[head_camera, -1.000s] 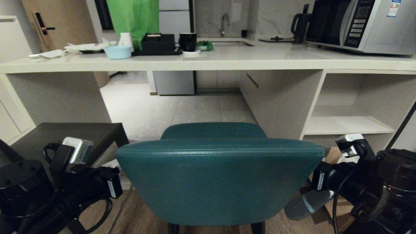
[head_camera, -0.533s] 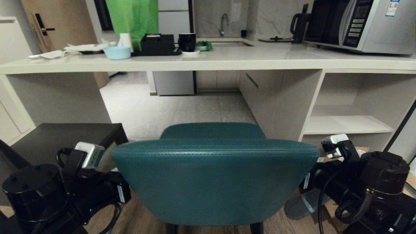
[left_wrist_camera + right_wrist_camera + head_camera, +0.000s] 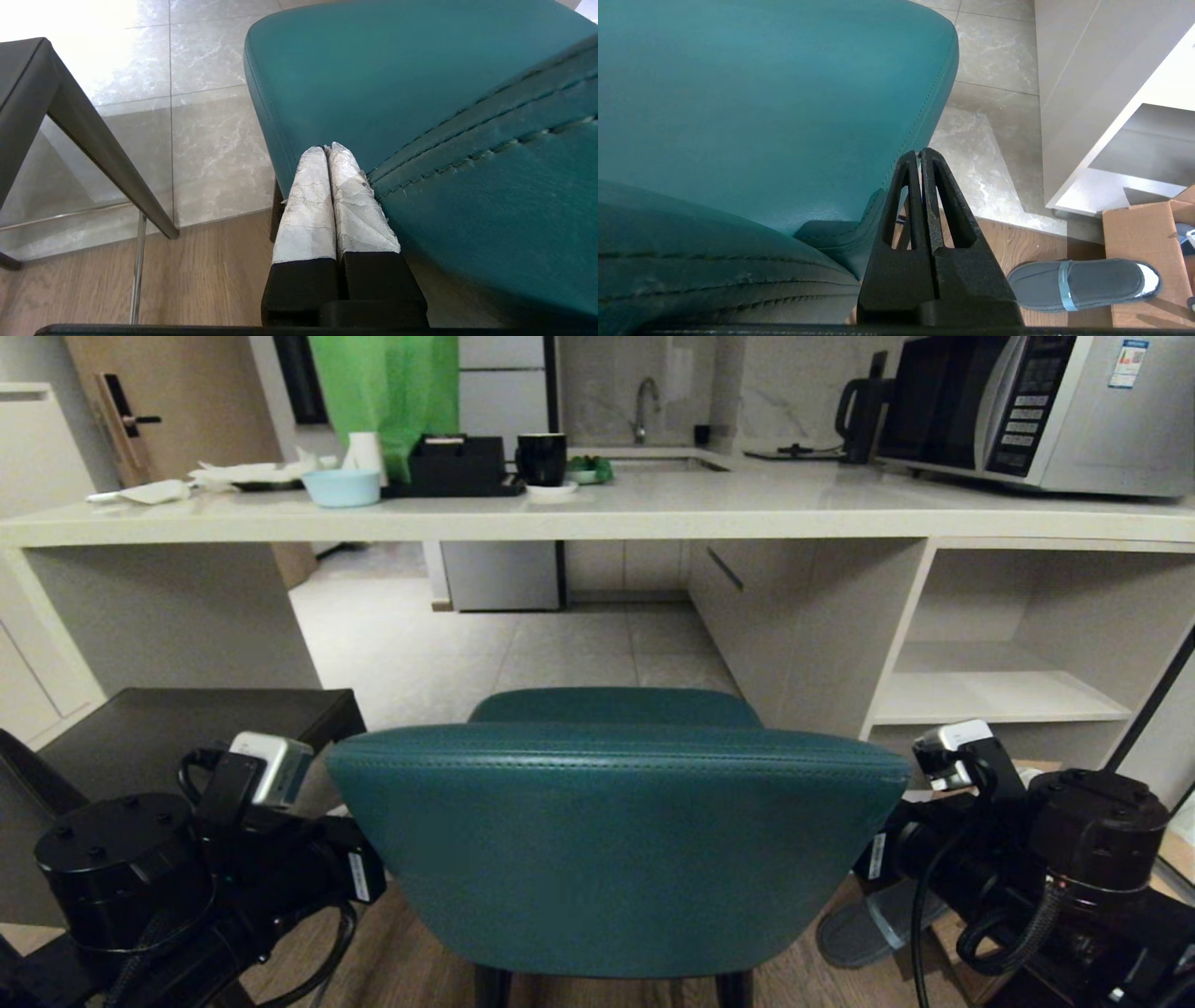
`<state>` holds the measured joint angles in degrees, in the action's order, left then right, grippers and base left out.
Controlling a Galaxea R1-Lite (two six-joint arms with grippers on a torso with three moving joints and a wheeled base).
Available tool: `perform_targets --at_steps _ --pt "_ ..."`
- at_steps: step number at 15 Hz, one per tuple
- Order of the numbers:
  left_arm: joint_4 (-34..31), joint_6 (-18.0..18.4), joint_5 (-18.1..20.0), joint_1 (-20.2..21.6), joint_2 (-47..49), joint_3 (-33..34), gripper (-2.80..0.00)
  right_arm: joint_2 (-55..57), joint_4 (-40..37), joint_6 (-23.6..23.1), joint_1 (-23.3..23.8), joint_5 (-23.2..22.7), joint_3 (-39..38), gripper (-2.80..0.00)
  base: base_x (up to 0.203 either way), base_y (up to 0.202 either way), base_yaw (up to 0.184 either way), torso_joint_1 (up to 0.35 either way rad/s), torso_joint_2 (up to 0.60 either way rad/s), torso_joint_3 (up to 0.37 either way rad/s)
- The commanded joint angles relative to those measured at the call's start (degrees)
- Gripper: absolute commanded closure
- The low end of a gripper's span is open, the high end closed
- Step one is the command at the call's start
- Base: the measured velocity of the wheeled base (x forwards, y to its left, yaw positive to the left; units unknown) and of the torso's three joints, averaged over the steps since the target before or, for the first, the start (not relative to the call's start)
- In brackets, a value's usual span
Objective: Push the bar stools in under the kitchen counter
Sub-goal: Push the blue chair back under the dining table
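Note:
The teal bar stool [image 3: 607, 849] stands in front of me, its rounded back towards me and its seat [image 3: 616, 707] pointing at the open space under the kitchen counter [image 3: 597, 513]. The dark bar stool [image 3: 187, 728] stands to its left, with its seat near the counter's grey panel. My left gripper [image 3: 327, 149] is shut, and its white-taped fingers lie against the left edge of the teal back [image 3: 490, 186]. My right gripper [image 3: 920, 153] is shut and empty, just off the right side of the teal seat [image 3: 761, 93]. In the head view the stool back hides both sets of fingertips.
A microwave [image 3: 1027, 401], a kettle [image 3: 864, 406], a black mug [image 3: 541, 457] and a blue bowl [image 3: 341, 485] stand on the counter. Open white shelving [image 3: 1008, 691] is at the right. A grey slipper [image 3: 1083, 284] and a cardboard box [image 3: 1143, 252] lie on the floor by the right arm.
Both arms have moved inward and forward, closing in on the two sides of the teal stool's back. The stool's back top has shifted slightly away from me.

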<state>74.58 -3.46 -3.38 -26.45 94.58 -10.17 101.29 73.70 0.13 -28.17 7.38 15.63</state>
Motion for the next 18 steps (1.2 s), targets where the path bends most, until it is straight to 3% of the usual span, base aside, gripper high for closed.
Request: perform_targets --at_steps 1,4,8,18 --pt "0.5 0.1 -0.2 -0.1 0.8 -0.1 0.0 0.2 0.4 -0.2 0.0 -0.3 0.5 0.0 0.0 0.0 0.0 0.0 0.0 0.0" --pt "0.5 0.1 -0.5 -0.4 0.6 0.4 0.0 1.2 0.4 -0.5 -0.1 -0.3 1.1 0.0 0.078 0.0 -0.001 -0.001 0.0 0.006" --pt "0.5 0.1 -1.9 -2.5 0.7 0.6 0.0 1.6 0.7 -1.5 -0.4 -0.3 2.0 0.0 0.185 0.0 0.001 0.006 0.0 0.003" --pt "0.6 0.0 -1.9 -2.9 2.8 0.2 0.0 1.6 1.8 -1.3 -1.3 -0.2 0.5 0.0 0.178 0.0 0.001 0.003 0.0 0.003"
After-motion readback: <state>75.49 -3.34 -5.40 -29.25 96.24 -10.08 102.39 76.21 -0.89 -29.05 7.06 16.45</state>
